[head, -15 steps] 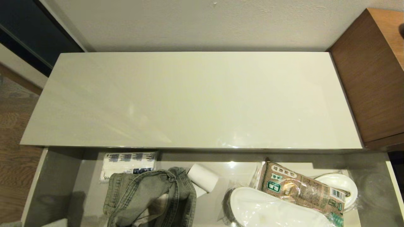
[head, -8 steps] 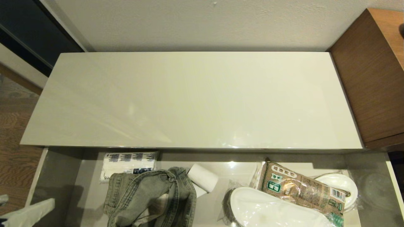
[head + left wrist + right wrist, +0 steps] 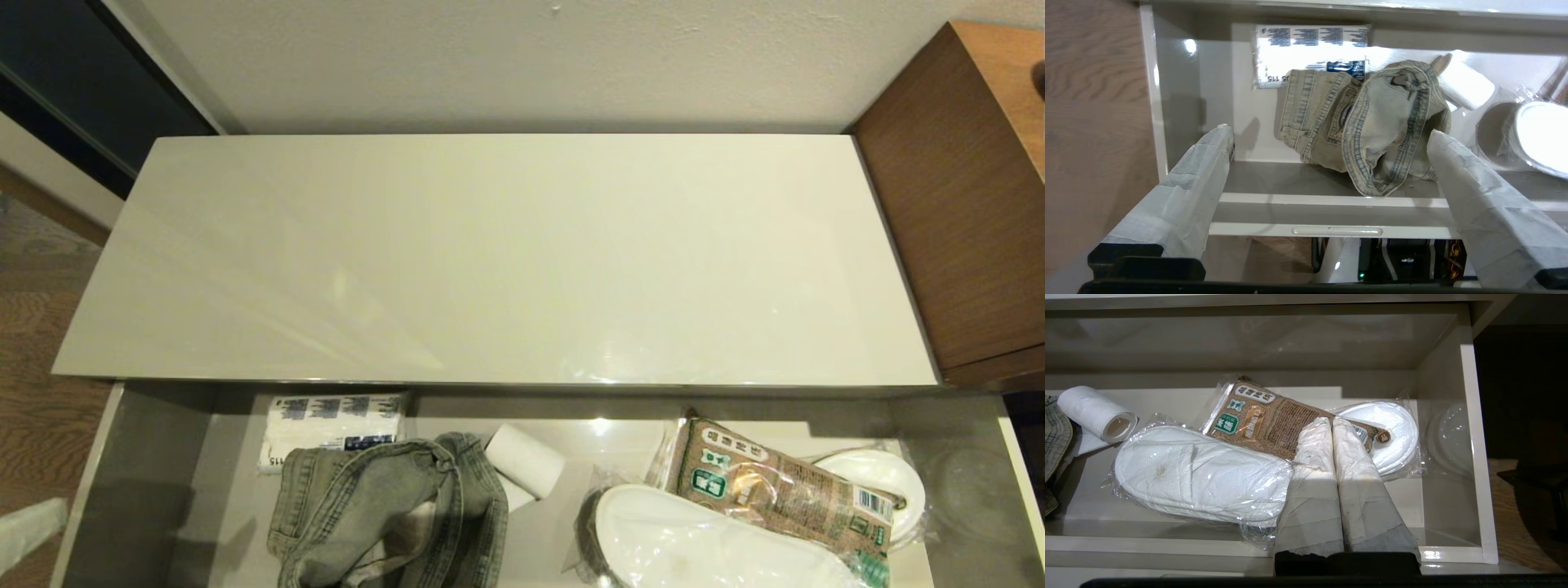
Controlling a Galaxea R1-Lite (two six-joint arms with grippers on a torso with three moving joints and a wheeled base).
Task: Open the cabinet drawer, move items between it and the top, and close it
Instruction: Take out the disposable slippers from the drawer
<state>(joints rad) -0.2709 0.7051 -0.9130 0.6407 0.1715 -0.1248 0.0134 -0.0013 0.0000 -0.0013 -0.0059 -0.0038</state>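
Observation:
The cabinet drawer stands pulled out below the bare glossy top. A grey-green denim garment lies crumpled in its left half. White slippers in clear wrap lie in the right half, one partly under a brown packet. My left gripper is open and empty in front of the drawer's front panel, facing the denim. Only one of its taped fingers shows in the head view, at the lower left. My right gripper is shut and empty, above the slippers.
A brown printed packet, a small white paper roll and a white printed pack also lie in the drawer. A brown wood-grain desk adjoins the top on the right. Wooden floor lies to the left.
The left gripper's finger rose into the head view at the lower left corner, then slid leftward toward the picture's edge. The things in the drawer and the right gripper have not moved.

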